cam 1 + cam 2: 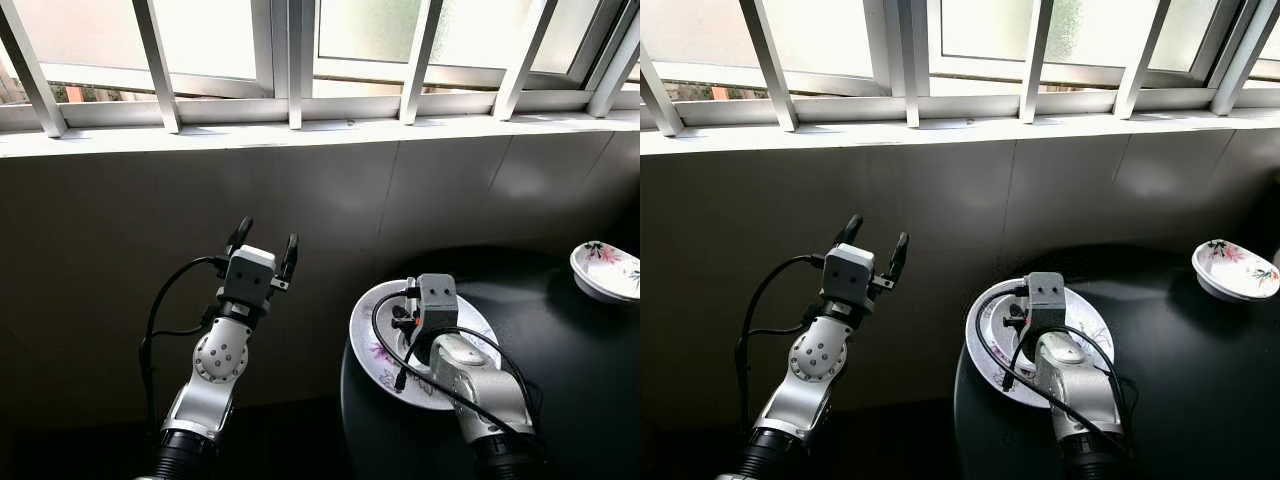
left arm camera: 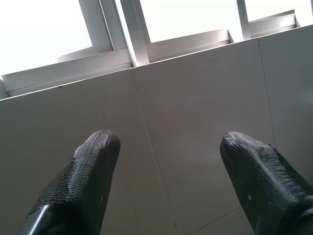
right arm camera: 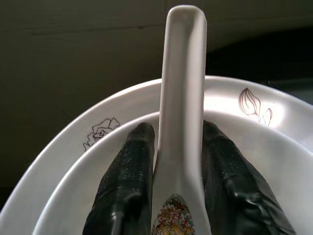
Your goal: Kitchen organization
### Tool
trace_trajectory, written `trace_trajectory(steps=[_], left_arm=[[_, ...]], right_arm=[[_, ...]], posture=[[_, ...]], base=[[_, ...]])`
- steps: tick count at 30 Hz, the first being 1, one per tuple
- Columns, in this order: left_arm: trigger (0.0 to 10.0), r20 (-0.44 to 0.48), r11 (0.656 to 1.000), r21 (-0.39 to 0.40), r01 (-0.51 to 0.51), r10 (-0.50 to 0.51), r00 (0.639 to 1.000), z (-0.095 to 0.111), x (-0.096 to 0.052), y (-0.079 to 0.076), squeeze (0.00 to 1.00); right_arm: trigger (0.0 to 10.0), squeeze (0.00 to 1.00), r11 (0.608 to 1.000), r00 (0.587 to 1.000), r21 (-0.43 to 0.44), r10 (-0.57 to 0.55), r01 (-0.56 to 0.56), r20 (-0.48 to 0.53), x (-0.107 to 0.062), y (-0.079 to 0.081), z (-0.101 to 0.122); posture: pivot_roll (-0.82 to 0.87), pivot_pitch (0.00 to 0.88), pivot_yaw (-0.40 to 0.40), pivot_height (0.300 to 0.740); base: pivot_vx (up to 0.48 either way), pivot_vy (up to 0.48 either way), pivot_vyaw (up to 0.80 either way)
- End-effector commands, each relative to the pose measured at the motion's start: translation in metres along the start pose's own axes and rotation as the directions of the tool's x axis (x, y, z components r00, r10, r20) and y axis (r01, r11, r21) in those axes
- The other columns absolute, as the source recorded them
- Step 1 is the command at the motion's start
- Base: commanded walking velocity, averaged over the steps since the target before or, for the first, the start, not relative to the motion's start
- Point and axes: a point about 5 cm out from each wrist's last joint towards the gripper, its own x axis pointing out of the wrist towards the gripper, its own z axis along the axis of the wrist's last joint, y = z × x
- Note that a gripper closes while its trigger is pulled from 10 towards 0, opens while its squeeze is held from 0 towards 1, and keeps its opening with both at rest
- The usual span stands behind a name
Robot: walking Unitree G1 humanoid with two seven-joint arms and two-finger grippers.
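Observation:
A white flower-patterned plate [image 1: 378,345] sits at the near left edge of the round black table [image 1: 560,370]. My right gripper [image 3: 178,139] is over the plate [image 3: 73,161], shut on a white ceramic spoon [image 3: 182,93] whose handle sticks out past the fingertips toward the plate's rim. My left gripper [image 1: 265,243] is raised to the left of the table, open and empty, pointing at the tiled wall [image 2: 195,112] below the window.
A small flowered bowl [image 1: 606,270] rests at the table's far right. A white windowsill [image 1: 300,135] with window bars runs above the tiled wall. The floor under the left arm lies in dark shade.

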Motion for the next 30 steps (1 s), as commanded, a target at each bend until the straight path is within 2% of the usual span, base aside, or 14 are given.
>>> trace_trajectory(steps=[1, 5, 10, 14, 18, 25, 30], left_arm=[[10.0, 0.010, 1.000, 0.006, 0.013, -0.013, 1.000, 0.001, 0.002, -0.003, 0.00], [10.0, 0.010, 1.000, 0.007, 0.013, -0.013, 1.000, 0.001, 0.002, -0.003, 0.00], [10.0, 0.014, 1.000, 0.001, 0.011, -0.011, 1.000, 0.001, 0.003, -0.004, 0.00], [10.0, 0.016, 1.000, -0.001, 0.008, -0.008, 1.000, 0.002, 0.003, -0.002, 0.00], [10.0, 0.008, 0.999, -0.032, -0.010, 0.010, 1.000, 0.000, 0.000, 0.000, 0.00], [10.0, -0.004, 0.999, -0.042, -0.008, 0.008, 1.000, -0.001, 0.001, 0.000, 0.00], [10.0, -0.002, 0.999, -0.047, -0.002, 0.002, 1.000, 0.000, 0.001, 0.000, 0.00]], right_arm=[[0.0, 0.00, 0.999, 0.995, -0.052, -0.011, 0.017, 0.098, -0.005, 0.000, 0.016], [0.0, 0.00, 0.997, 0.980, -0.073, 0.027, -0.012, 0.199, -0.008, 0.006, 0.032], [0.0, 0.00, 0.995, 0.965, -0.099, 0.047, -0.022, 0.260, -0.011, 0.009, 0.041], [0.0, 0.00, 0.996, 0.949, -0.088, 0.055, -0.028, 0.312, -0.014, 0.011, 0.049], [0.0, 0.00, 0.995, 0.902, -0.083, 0.085, -0.055, 0.424, -0.021, 0.015, 0.065], [0.0, 0.00, 0.989, 0.882, -0.112, 0.135, -0.094, 0.452, -0.024, 0.021, 0.067], [0.0, 0.00, 0.986, 0.872, -0.129, 0.158, -0.109, 0.463, -0.025, 0.024, 0.066]], posture=[[0.04, 0.000, -0.040, 0.740], [0.04, 0.000, -0.039, 0.740], [0.04, 0.000, -0.042, 0.740], [0.05, 0.000, -0.043, 0.740], [0.05, 0.000, -0.041, 0.740], [0.05, 0.000, -0.042, 0.740], [0.05, 0.000, -0.043, 0.740]], base=[[0.000, 0.000, 0.00], [0.000, 0.000, 0.00], [0.000, 0.000, 0.00], [0.000, 0.000, 0.00], [0.000, 0.000, 0.00], [0.000, 0.114, 0.00], [0.000, 0.460, 0.75]])
